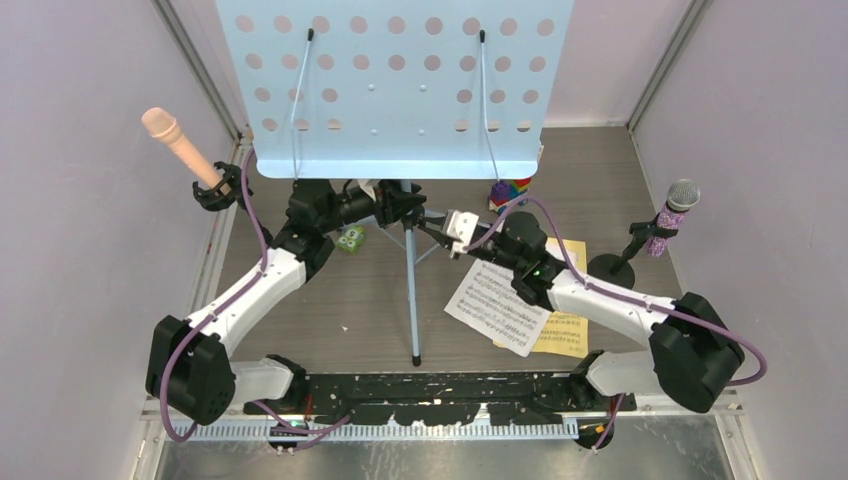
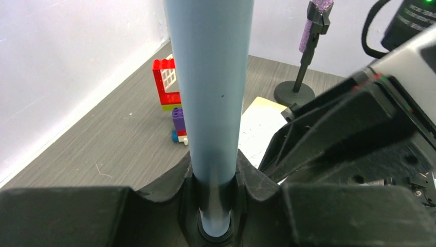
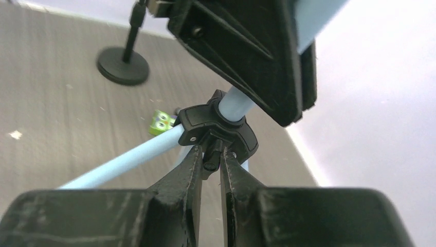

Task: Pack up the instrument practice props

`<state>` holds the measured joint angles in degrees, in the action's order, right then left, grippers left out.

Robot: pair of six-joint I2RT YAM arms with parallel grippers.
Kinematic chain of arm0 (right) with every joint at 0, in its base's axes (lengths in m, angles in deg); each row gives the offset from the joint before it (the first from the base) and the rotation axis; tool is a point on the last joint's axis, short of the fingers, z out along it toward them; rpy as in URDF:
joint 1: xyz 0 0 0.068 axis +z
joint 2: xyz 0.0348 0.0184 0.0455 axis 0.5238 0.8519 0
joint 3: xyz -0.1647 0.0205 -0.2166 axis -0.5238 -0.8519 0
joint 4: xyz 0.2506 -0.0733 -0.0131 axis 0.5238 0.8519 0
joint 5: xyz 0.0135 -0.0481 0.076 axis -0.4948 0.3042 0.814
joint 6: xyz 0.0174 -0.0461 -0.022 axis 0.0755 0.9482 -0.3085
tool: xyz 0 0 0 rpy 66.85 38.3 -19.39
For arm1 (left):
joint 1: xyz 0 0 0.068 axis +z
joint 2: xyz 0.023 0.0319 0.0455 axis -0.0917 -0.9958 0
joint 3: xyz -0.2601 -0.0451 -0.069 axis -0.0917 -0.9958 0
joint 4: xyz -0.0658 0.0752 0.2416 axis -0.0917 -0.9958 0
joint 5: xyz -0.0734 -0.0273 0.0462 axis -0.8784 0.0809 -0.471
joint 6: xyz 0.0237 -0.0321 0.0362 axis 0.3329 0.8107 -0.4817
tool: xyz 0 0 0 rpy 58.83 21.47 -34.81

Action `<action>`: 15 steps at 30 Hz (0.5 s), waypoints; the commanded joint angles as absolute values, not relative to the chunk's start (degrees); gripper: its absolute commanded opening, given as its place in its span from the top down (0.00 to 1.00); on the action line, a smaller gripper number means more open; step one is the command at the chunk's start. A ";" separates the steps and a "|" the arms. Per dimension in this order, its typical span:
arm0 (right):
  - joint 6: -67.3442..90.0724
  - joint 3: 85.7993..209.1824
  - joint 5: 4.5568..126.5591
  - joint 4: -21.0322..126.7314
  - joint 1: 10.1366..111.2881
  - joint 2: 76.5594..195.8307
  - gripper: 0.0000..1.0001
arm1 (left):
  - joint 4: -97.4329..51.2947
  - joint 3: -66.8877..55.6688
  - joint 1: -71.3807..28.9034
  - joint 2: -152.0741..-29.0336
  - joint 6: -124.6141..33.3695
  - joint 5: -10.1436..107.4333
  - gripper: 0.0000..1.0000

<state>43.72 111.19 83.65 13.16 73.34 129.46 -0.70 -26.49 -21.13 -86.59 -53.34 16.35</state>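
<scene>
The music rack point(image 1: 395, 90) stood upright on the tabletop point(image 1: 365, 300), its pole point(image 2: 211, 77) vertical. The left end effector point(image 2: 213, 177) was clamped around that pole just above the tripod collar point(image 3: 198, 121); the right end effector point(image 3: 210, 170), opposite it, pinched the collar's small black knob point(image 3: 212, 154).

Left end effector point(image 1: 408, 207) and right end effector point(image 1: 428, 227) hold music rack point(image 1: 395, 90).
</scene>
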 commanded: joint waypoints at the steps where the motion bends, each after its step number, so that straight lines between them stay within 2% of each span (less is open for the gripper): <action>1: 67.23 111.37 80.21 28.41 80.40 128.10 0.99 | -1.53 -25.13 -22.07 -86.20 -53.95 10.59 1.00; 10: 90.79 111.00 55.48 37.83 91.00 127.49 1.00 | -1.50 -25.09 -22.07 -86.36 -53.87 10.41 1.00; 15: 98.96 108.79 43.83 28.47 94.56 130.86 0.99 | -1.43 -25.05 -22.07 -86.30 -53.86 10.24 1.00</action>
